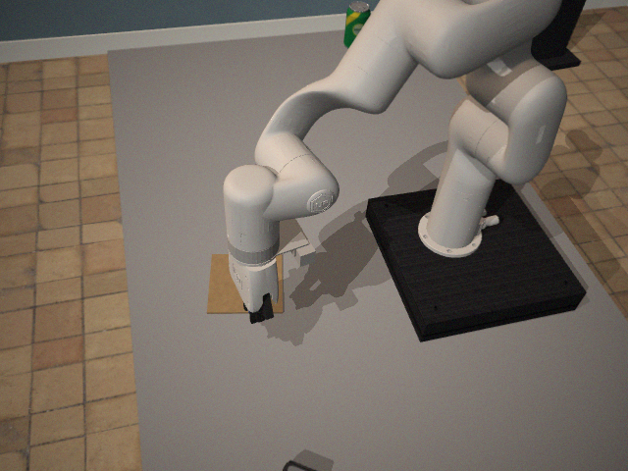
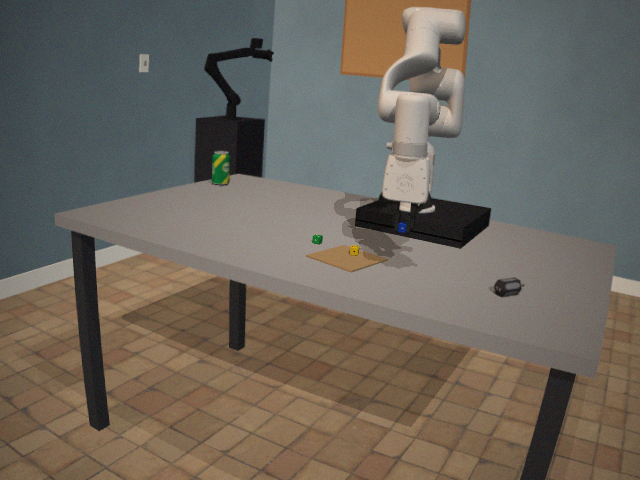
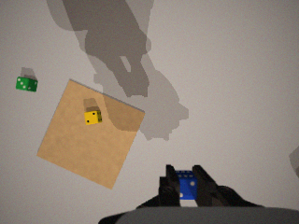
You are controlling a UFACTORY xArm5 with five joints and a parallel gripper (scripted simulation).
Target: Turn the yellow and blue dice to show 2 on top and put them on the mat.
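My gripper (image 1: pixel 262 316) (image 2: pixel 404 228) (image 3: pixel 181 178) is shut on the blue die (image 2: pixel 402 227) (image 3: pixel 188 189) and holds it well above the table, off to the side of the mat in the wrist view. A two-pip face of the blue die points up towards the palm; a six-pip face shows beside it. The yellow die (image 2: pixel 354 250) (image 3: pixel 92 118) sits flat on the brown mat (image 1: pixel 219 288) (image 2: pixel 330 257) (image 3: pixel 91 159), with two pips on top. The green die (image 2: pixel 317 239) (image 3: pixel 26 84) stands on the table outside the mat; its top number is hard to read. The top view shows no dice.
The black robot base (image 1: pixel 487 293) (image 2: pixel 454 222) stands behind the work area. A green can (image 1: pixel 356 25) (image 2: pixel 220 167) stands at the far end of the table. A dark faceted object (image 2: pixel 508 286) lies near the other end.
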